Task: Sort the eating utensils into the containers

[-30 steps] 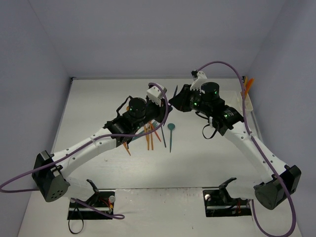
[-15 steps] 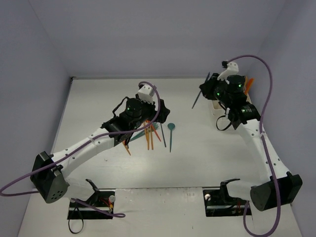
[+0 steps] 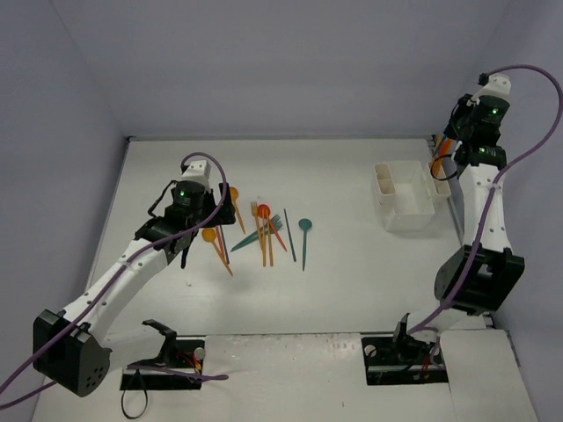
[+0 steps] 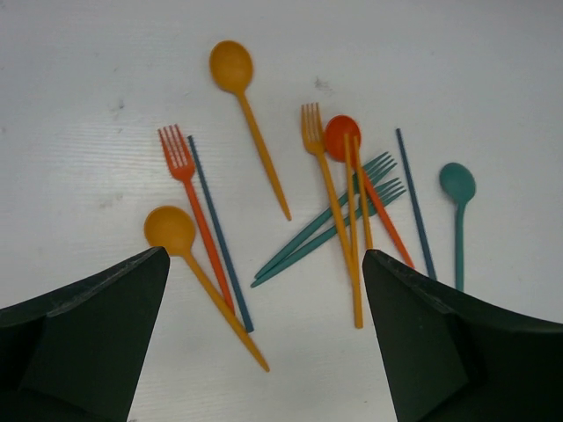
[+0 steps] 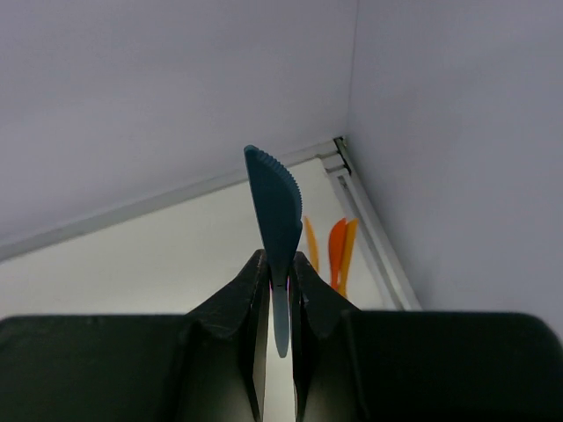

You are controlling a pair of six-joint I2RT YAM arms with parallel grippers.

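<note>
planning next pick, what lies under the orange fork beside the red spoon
Two teal plastic forks pass under the handle of the orange plastic fork; where they cross, their handles are hidden.

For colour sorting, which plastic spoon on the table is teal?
The teal plastic spoon at the pile's right edge; the others are two orange spoons and one red-orange spoon.

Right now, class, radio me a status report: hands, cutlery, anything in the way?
Left hand open above the loose cutlery. Right hand shut on a teal knife, raised near the white holder. Nothing seen blocking.
</note>
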